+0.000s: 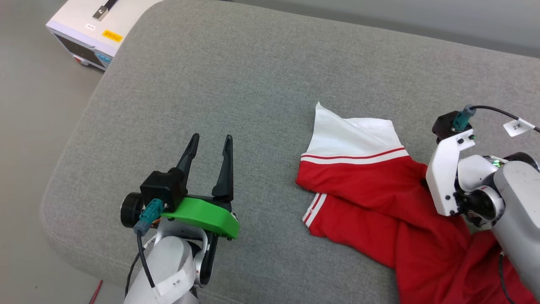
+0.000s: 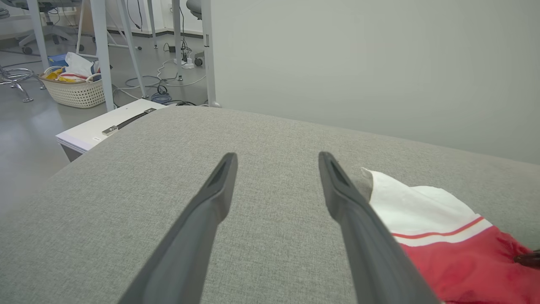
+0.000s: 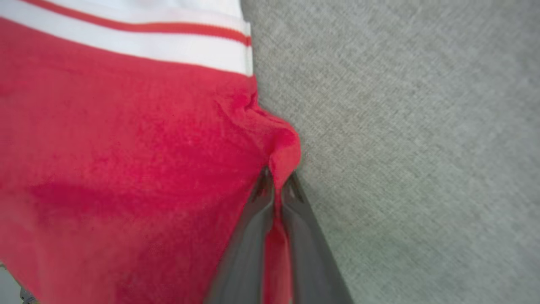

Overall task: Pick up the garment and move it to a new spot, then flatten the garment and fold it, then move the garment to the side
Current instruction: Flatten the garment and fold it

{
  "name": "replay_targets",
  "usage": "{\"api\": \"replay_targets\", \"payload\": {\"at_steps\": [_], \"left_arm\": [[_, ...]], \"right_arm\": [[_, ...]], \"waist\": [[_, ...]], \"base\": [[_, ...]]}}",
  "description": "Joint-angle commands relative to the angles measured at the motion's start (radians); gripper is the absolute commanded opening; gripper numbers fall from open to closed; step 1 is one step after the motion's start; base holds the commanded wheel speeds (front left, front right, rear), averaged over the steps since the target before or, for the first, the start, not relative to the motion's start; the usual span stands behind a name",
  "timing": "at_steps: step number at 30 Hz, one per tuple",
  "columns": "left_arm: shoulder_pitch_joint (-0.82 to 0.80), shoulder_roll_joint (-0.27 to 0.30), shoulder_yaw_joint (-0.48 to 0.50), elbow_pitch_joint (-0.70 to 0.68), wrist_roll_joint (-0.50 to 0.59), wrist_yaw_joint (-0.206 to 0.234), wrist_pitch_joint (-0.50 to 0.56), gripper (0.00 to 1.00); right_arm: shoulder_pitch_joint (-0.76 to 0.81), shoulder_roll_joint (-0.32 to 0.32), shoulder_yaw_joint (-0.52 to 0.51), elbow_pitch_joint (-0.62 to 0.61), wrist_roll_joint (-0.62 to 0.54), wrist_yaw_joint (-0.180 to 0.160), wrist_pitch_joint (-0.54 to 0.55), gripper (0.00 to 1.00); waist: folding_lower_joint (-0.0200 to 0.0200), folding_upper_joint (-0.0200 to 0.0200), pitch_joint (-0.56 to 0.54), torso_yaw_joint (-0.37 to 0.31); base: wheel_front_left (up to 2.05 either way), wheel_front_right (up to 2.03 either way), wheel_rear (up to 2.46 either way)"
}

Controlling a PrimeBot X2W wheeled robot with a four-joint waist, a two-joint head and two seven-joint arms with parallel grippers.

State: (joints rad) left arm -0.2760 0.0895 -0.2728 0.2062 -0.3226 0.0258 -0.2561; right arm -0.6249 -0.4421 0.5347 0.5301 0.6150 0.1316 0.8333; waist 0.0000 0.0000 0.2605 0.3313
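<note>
Grey soft cushion (image 1: 211,76) takes up most of the room in front of the robot, with a pale wall (image 2: 379,63) behind it. On it, the right pincer (image 3: 276,181) is squeezed shut on the garment (image 1: 379,190). A little bump of red cloth at the garment's edge is pinched between its two dark fingers. The garment lies bunched up on the cushion, red in the middle. Its white sleeve (image 1: 346,135), with a red and white stripe, is on the far side. The left pincer (image 1: 211,141) is off to the left of the garment, not touching it. Its fingers are spread wide with nothing between them. Far from the garment, past the cushion's corner, a white box (image 1: 93,29) sits on the floor. Farther off stands a basket (image 2: 76,90) with things in it.
</note>
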Motion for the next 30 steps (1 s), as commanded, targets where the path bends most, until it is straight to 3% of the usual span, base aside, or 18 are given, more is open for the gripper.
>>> {"api": "replay_targets", "payload": {"at_steps": [1, 10, 20, 24, 30], "left_arm": [[-0.016, -0.006, 0.008, 0.007, 0.015, -0.007, -0.006, 1.00], [0.038, 0.001, 0.048, 0.043, 0.036, -0.022, -0.006, 1.00], [0.100, 0.020, 0.074, 0.048, 0.035, -0.016, -0.006, 1.00], [0.117, 0.029, 0.078, 0.046, 0.032, -0.012, -0.004, 1.00], [0.133, 0.044, 0.084, 0.036, 0.026, -0.002, 0.008, 1.00]], "right_arm": [[0.059, 0.013, 0.031, 0.052, 0.013, -0.001, 0.000, 0.00], [0.032, -0.015, -0.119, 0.042, 0.023, -0.001, -0.159, 0.00], [0.274, -0.068, -0.423, -0.022, -0.039, -0.001, -0.231, 0.00], [0.434, -0.012, -0.582, -0.089, -0.084, -0.001, -0.242, 0.00], [0.647, 0.166, -0.760, -0.237, -0.171, -0.001, -0.218, 0.00]], "waist": [[0.0000, 0.0000, -0.012, -0.013], [0.0000, 0.0000, -0.113, -0.103], [0.0000, 0.0000, -0.168, -0.217], [0.0000, 0.0000, -0.174, -0.244], [0.0000, 0.0000, -0.170, -0.271]], "base": [[0.00, 0.00, 0.00], [0.00, 0.00, 0.00], [0.00, 0.00, 0.00], [0.00, 0.00, 0.00], [0.00, 0.00, 0.00]]}}
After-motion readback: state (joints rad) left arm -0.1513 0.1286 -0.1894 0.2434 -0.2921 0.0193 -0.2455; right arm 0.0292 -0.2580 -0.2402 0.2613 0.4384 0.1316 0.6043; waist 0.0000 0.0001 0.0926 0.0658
